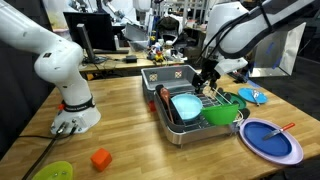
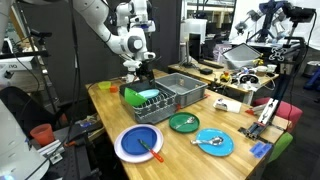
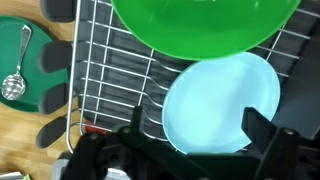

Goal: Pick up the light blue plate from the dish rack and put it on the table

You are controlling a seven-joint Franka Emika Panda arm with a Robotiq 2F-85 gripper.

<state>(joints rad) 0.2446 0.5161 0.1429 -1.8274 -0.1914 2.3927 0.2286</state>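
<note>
The gripper [image 3: 195, 130] hangs over the dish rack [image 3: 110, 85], its two dark fingers [image 3: 258, 135] spread wide and holding nothing. Directly beneath them, and reaching a little ahead of the tips, the light blue plate [image 3: 225, 100] sits tilted on the rack's silver wires (whether the fingers touch it cannot be told). Just beyond the plate sits the green bowl [image 3: 205, 25], its rim overlapping the plate's far edge in the wrist view. Off to one side of the gripper, outside the rack, a dark green plate [image 3: 10, 50] with a spoon [image 3: 12, 85] rests on the table [image 3: 30, 140]. Farther away, in an exterior view, lie a large dark blue plate [image 1: 270, 142] and an orange block [image 1: 100, 158].
</note>
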